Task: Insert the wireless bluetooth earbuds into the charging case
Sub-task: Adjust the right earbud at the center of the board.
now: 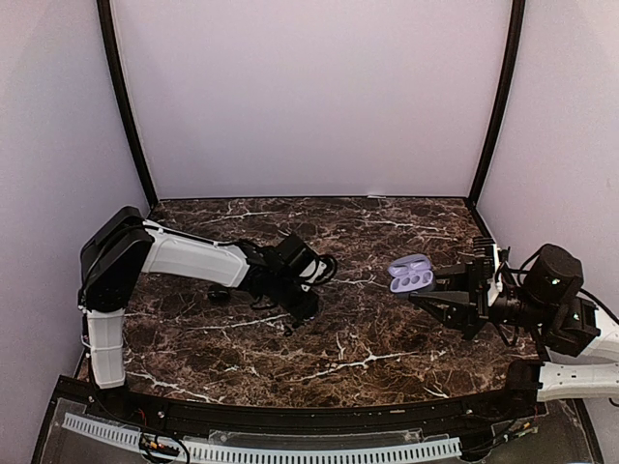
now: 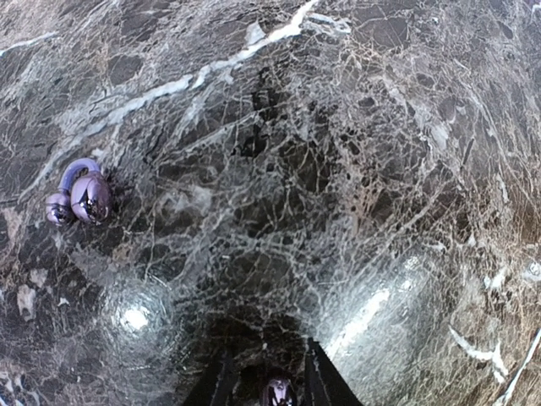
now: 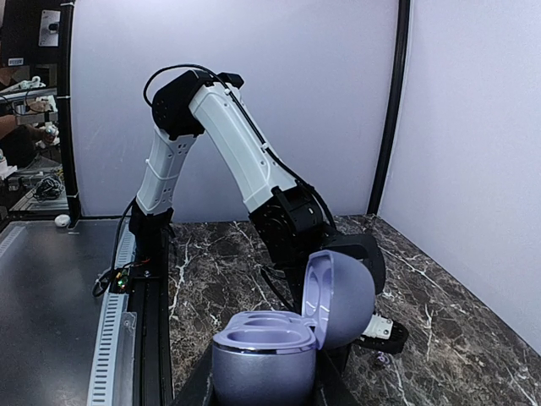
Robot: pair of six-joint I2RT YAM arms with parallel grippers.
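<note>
My right gripper is shut on the pale purple charging case and holds it above the marble table. The case's lid stands open and its wells look empty. One pale purple earbud sits between the fingers of my left gripper, which points down close to the table, left of the case. Another earbud lies loose on the marble, to the left in the left wrist view.
The left arm reaches over the table to the left of the case. Black frame posts and pale walls close in the back and sides. A white cable track runs along the near edge.
</note>
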